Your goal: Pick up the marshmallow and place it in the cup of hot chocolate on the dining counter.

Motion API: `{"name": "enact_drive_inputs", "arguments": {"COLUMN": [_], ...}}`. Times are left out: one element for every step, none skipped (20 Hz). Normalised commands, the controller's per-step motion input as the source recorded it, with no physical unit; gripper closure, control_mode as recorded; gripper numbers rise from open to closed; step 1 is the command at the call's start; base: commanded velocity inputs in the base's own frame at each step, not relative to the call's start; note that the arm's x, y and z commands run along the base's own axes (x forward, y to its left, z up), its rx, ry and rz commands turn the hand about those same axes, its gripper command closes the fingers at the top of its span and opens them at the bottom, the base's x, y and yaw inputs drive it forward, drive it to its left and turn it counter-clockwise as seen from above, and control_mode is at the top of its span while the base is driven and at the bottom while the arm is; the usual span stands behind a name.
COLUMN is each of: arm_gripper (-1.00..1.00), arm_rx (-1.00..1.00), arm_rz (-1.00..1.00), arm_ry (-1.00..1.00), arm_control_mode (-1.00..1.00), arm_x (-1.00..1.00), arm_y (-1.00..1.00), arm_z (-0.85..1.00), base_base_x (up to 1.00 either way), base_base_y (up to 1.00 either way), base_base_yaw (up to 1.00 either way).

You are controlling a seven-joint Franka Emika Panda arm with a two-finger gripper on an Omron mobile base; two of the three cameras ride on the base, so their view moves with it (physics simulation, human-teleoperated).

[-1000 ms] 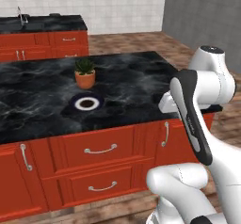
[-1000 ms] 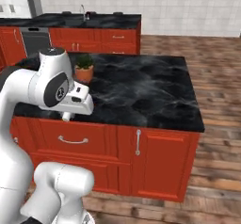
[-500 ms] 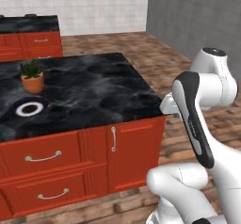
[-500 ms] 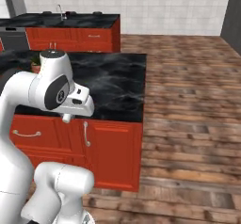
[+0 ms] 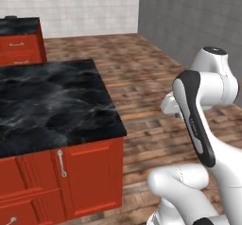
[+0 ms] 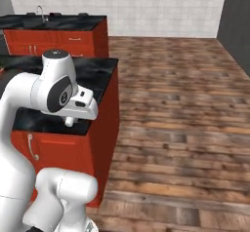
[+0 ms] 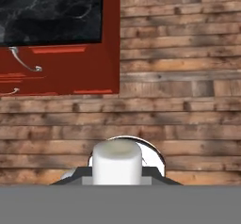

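Note:
The marshmallow (image 7: 116, 162), a white soft cylinder, sits between the two dark fingertips (image 7: 77, 173) of my gripper (image 7: 116, 172), which is shut on it. In the hand view it hangs over brown wooden floor, below the right end of a red cabinet. From the right base view, the gripper (image 6: 70, 122) points down beside the island's corner. The dining counter (image 6: 58, 21) with its chrome faucet (image 6: 41, 12) runs along the back wall at the far left. The cup of hot chocolate is out of view.
A black marbled island (image 5: 47, 101) on red cabinets (image 5: 90, 177) stands to the left, its corner close to the arm. Its side panel (image 6: 110, 114) faces open wooden floor (image 6: 185, 109) stretching right toward a grey wall (image 5: 189, 21).
The whole picture has swung right as the base moved: the island slid left, and the plant and dish passed out of view. The gripper stays shut on the marshmallow.

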Motion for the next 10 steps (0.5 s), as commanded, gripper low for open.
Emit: {"name": "enact_drive_inputs", "arguments": {"arm_gripper": [1.00, 1.00, 1.00, 1.00, 1.00, 1.00, 1.00, 1.00, 1.00, 1.00], "arm_rx": [0.00, 0.00, 0.00, 0.00, 0.00, 0.00, 0.00, 0.00, 0.00, 0.00], "arm_rz": [0.00, 0.00, 0.00, 0.00, 0.00, 0.00, 0.00, 0.00, 0.00, 0.00], "arm_ry": [0.00, 0.00, 0.00, 0.00, 0.00, 0.00, 0.00, 0.00, 0.00, 0.00], "arm_control_mode": [1.00, 1.00, 1.00, 1.00, 1.00, 1.00, 1.00, 1.00, 1.00, 1.00], "arm_x": [0.00, 0.00, 0.00, 0.00, 0.00, 0.00, 0.00, 0.00, 0.00, 0.00], "arm_y": [0.00, 0.00, 0.00, 0.00, 0.00, 0.00, 0.00, 0.00, 0.00, 0.00], "arm_z": [0.00, 0.00, 0.00, 0.00, 0.00, 0.00, 0.00, 0.00, 0.00, 0.00], "base_base_x": [0.58, 0.59, 0.59, 0.60, 0.60, 0.60, 0.58, 0.78, 1.00, 1.00], "base_base_y": [-1.00, -1.00, -1.00, -1.00, -1.00, -1.00, -1.00, -1.00, -1.00, -1.00], "base_base_yaw": [0.00, 0.00, 0.00, 0.00, 0.00, 0.00, 0.00, 0.00, 0.05, 0.02]}}
